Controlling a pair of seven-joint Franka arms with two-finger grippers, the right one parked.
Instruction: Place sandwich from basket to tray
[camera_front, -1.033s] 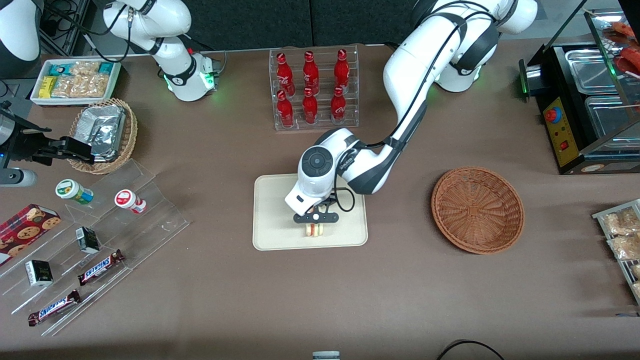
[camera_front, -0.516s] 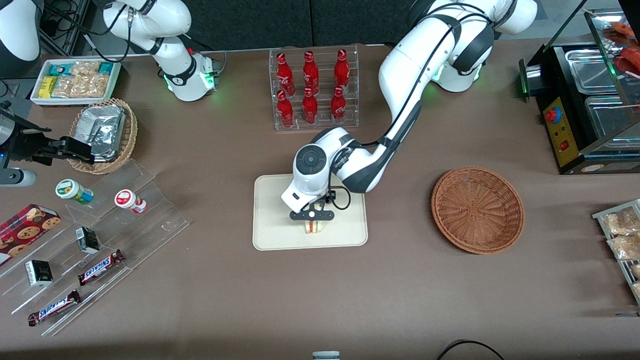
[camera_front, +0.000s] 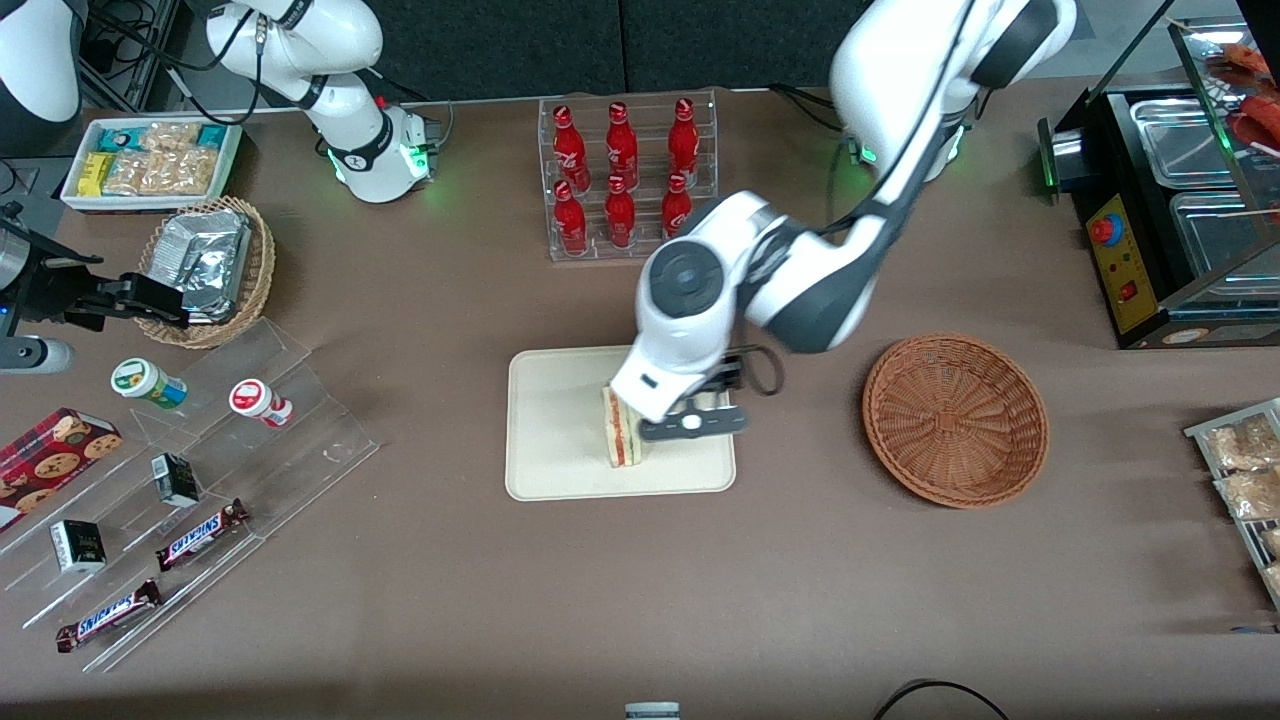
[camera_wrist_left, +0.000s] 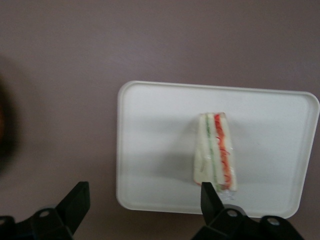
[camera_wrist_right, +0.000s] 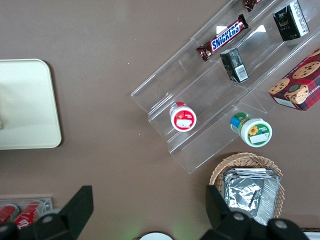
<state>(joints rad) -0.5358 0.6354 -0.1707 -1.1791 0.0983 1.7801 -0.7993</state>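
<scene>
Cream tray (camera_front: 560, 400) holds sandwich (camera_front: 620, 440), standing on edge under the pincer (camera_front: 693, 423), w/ fingers spread wide, empty. Wicker basket (camera_front: 955, 420) sits well apart. Best retreat straight up, w/o clipping bread.

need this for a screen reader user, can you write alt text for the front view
A sandwich stands on edge on a cream tray at mid-table, with the left arm's open gripper raised just beside it. A reddish-brown wicker basket sits toward the working arm's end, nothing visible inside, and a rack of red bottles stands farther from the camera.
</scene>
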